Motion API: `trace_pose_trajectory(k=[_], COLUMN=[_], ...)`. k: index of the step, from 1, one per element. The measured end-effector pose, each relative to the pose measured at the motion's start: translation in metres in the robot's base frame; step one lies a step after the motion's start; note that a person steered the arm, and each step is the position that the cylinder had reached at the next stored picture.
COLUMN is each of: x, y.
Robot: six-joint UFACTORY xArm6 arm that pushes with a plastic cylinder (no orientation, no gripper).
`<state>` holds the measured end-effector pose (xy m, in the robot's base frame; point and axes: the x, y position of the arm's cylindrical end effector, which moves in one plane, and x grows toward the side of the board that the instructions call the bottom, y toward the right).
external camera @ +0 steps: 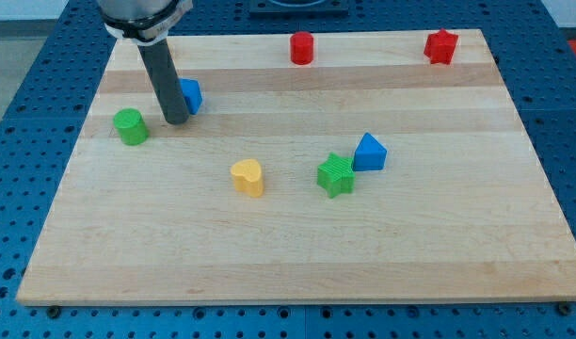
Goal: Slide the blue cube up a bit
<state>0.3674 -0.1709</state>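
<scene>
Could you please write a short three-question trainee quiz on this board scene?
1. True or false: my tip is at the blue cube's lower left edge.
2. Which block lies directly beside the blue triangular block? A) yellow heart B) green star C) red cylinder
3. Fill in: the red star sits near the board's top ____ corner in the view.

Key: 1 true; 2 B; 3 right.
</scene>
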Motion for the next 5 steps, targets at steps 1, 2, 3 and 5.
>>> trace_pose_trajectory(k=[1,2,3,5], x=[-0.01,-0.018,-0.026,-0.033], y=[0.0,-0.002,-0.009,-0.046])
